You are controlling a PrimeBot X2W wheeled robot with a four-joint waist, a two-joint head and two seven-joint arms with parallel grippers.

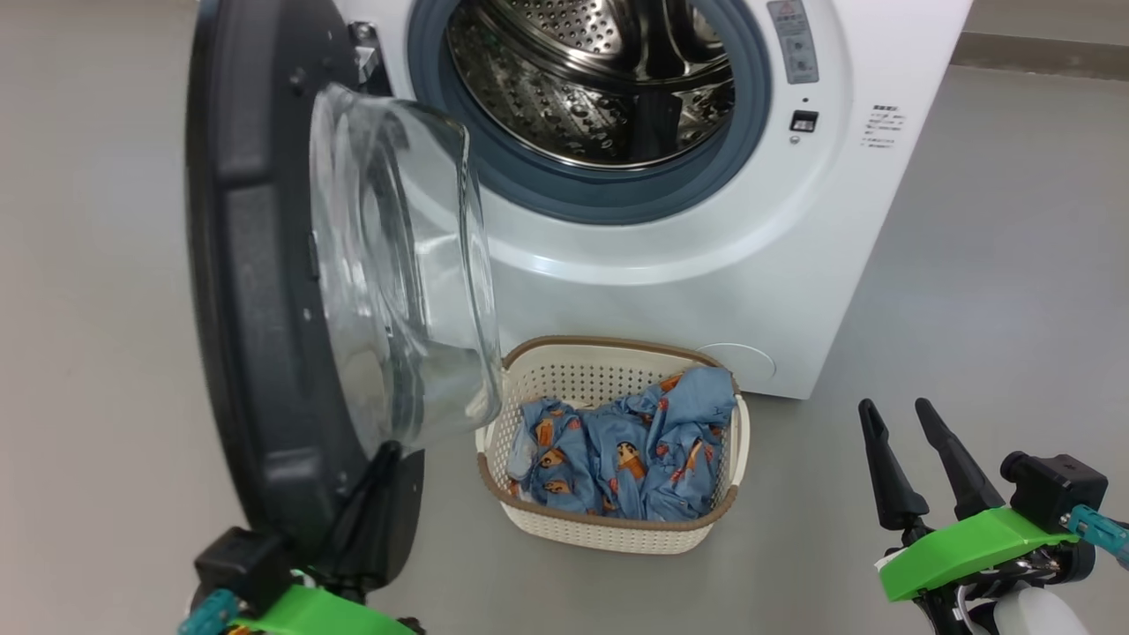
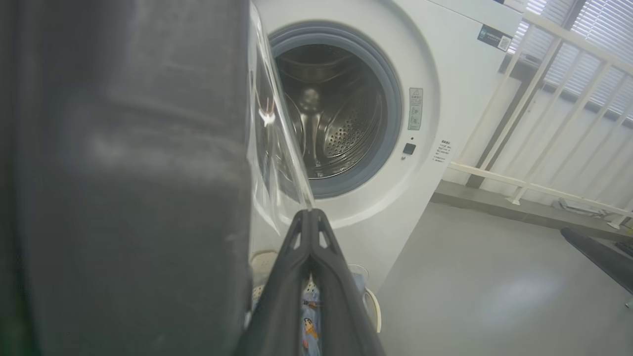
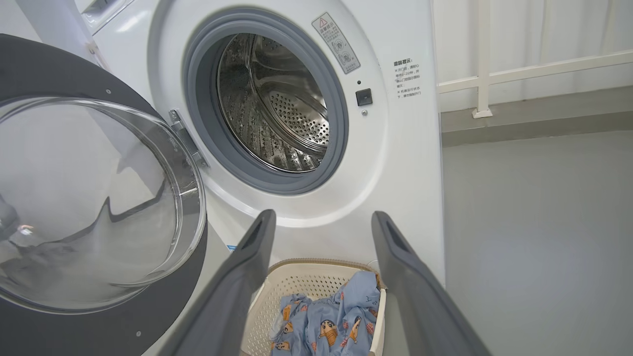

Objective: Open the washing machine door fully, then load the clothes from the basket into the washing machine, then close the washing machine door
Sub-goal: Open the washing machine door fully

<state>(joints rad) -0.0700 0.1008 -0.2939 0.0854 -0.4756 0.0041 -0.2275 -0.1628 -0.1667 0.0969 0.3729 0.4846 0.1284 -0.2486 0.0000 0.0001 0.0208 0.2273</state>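
the door [image 1: 256,265] stands open, the left gripper [image 2: 309,217] with jaws together at its lower edge and the right gripper [image 1: 895,407] with jaws apart; if the door swings back, its glass could knock the basket [image 1: 609,529] of clothes [image 1: 626,450] on the floor beside it.

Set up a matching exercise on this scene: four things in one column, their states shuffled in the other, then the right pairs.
Things
1. washing machine door
2. clothes
3. left claw
4. right claw

States
A. tips wide apart
B. heaped in the basket
C. swung open on its hinge
D. tips pressed together

Pairs: 1-C, 2-B, 3-D, 4-A
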